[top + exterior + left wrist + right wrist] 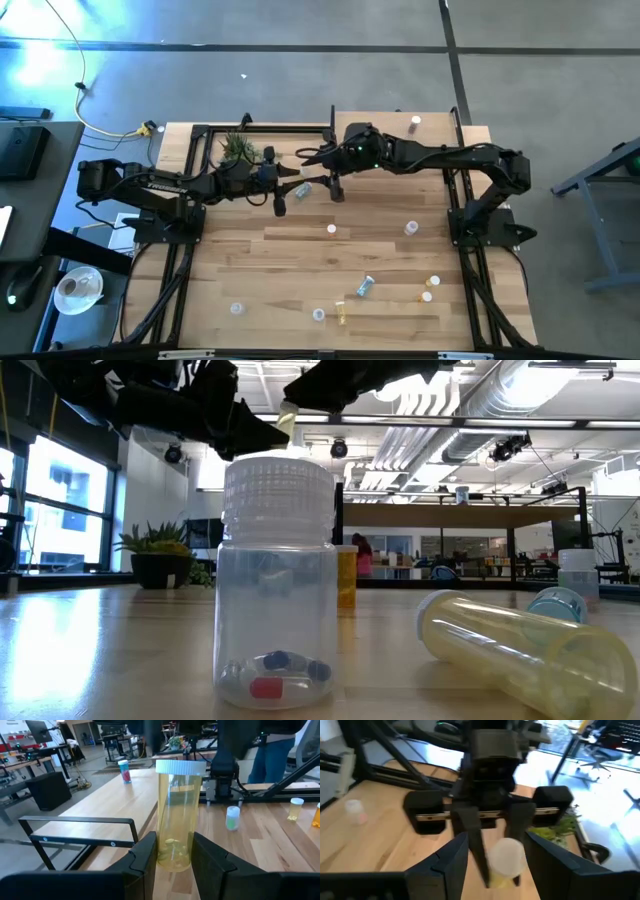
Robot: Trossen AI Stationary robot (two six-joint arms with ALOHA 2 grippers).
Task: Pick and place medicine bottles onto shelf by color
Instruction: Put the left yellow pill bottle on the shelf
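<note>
High view: left gripper [279, 203] and right gripper [337, 190] meet mid-table near the raised light-wood shelf [400, 125], with small white-capped bottles scattered on the planked tabletop [300, 270]. Left wrist view: tall yellow translucent medicine bottle with white cap [176, 815] upright, clenched low between the left fingers [145, 855]. Right wrist view: right jaws spread around that cap, not gripping; advisable to close squarely before the left releases.

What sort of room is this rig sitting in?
Most likely an open industrial lab or workshop: exposed silver ceiling ducts, a bare grey concrete floor, and black workbenches with monitors beyond the planked wooden table.
</note>
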